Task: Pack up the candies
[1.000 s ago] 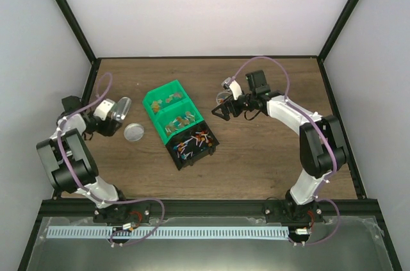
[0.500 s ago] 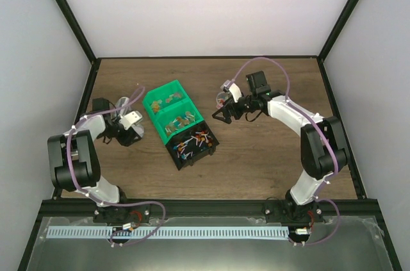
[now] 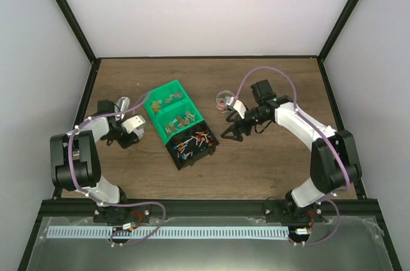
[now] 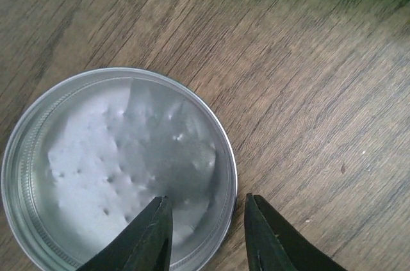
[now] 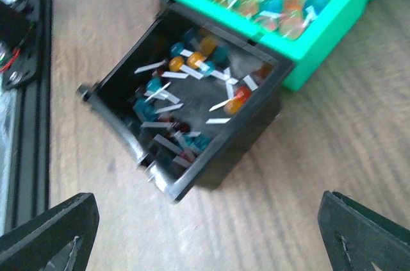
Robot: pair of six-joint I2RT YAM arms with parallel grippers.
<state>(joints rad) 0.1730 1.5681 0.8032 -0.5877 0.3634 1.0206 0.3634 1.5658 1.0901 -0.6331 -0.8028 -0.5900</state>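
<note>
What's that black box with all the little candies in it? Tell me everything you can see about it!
The black box is an open-topped bin that looks like plastic, with straight walls. It sits flat on the wooden table, its far side right up against a green bin. Inside lie many tiny candies in blue, orange and red, with white sticks sticking out. Nothing is holding it.
</note>
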